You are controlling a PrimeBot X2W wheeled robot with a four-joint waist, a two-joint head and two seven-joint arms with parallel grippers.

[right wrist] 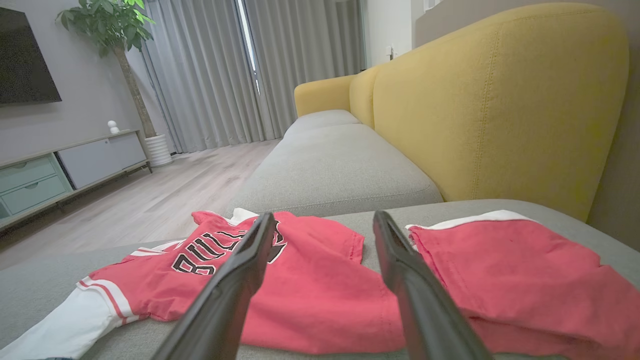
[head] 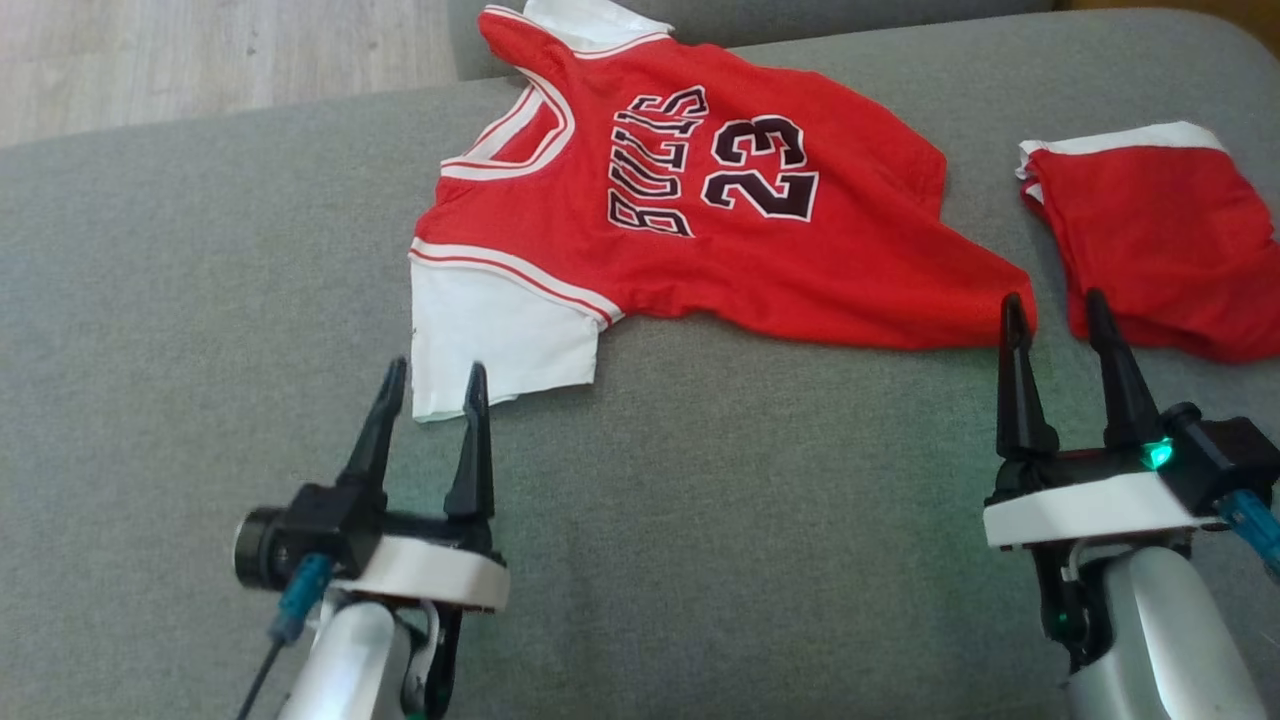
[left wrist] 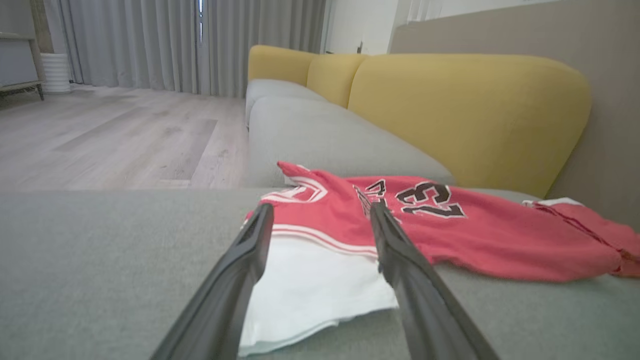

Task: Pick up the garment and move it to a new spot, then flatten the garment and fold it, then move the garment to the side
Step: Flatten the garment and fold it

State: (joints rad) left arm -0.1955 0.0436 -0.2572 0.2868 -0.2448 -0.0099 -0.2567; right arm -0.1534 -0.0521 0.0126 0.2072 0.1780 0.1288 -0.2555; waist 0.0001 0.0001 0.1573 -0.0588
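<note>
A red jersey with white sleeves, the garment (head: pixel 700 220) (left wrist: pixel 450 225) (right wrist: pixel 300 280), lies spread on the grey sofa seat (head: pixel 700 520), printed "BULLS 23". My left gripper (head: pixel 430 385) (left wrist: pixel 320 220) stands open just short of the near white sleeve (head: pixel 500 345), its fingers either side of the sleeve's edge. Over at the jersey's bottom hem corner my right gripper (head: pixel 1058 312) (right wrist: pixel 322 227) is open too, with nothing between its fingers.
Red shorts with a white band (head: pixel 1160 240) (right wrist: pixel 510 280) lie folded to the right of the jersey. Yellow sofa backrests (left wrist: pixel 465 115) (right wrist: pixel 495 105) rise behind the seat. A wooden floor (head: pixel 200 60) lies beyond the seat's far left edge.
</note>
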